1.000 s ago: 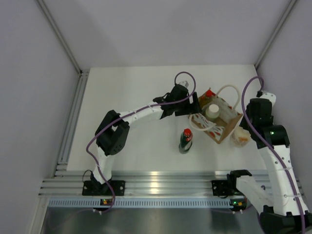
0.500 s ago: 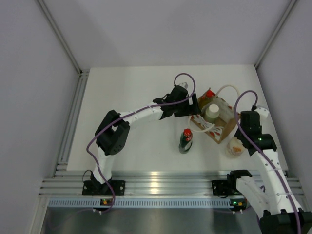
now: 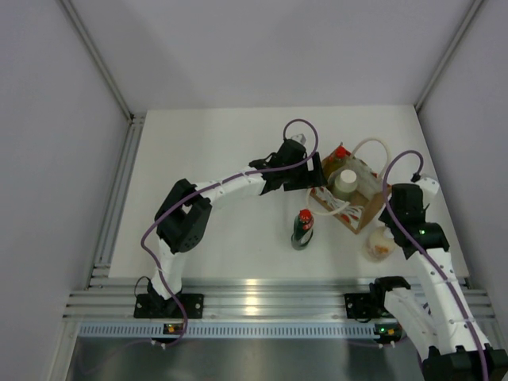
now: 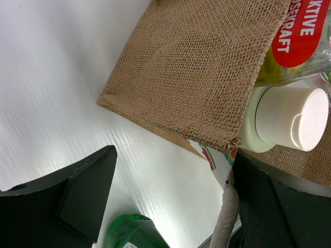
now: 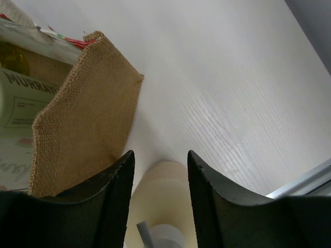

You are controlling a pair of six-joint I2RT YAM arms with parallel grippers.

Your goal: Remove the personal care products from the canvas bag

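**Two bottles out, two in the bag**

The white table (image 3: 222, 151) carries everything. The left arm (image 3: 230, 184) reaches across it to the canvas bag (image 3: 367, 208), which sits right of centre with its mouth open to the overhead camera and a pale rope handle (image 3: 373, 146) looped behind it. The left gripper (image 4: 176, 165) is at the bag's left edge with its jaws wide apart, holding nothing.

The right arm (image 3: 429, 262) bends in from the near right. Its right gripper (image 5: 158, 155) points down, its fingers close on either side of the cream bottle (image 3: 379, 244) just beside the bag's near right corner. Whether they press on it cannot be told.

Inside the bag are the grey-white cylinder (image 3: 345, 183) and the yellow bottle (image 3: 340, 154) with its red cap. The dark green bottle (image 3: 302, 228) stands upright on the table near the bag's left.
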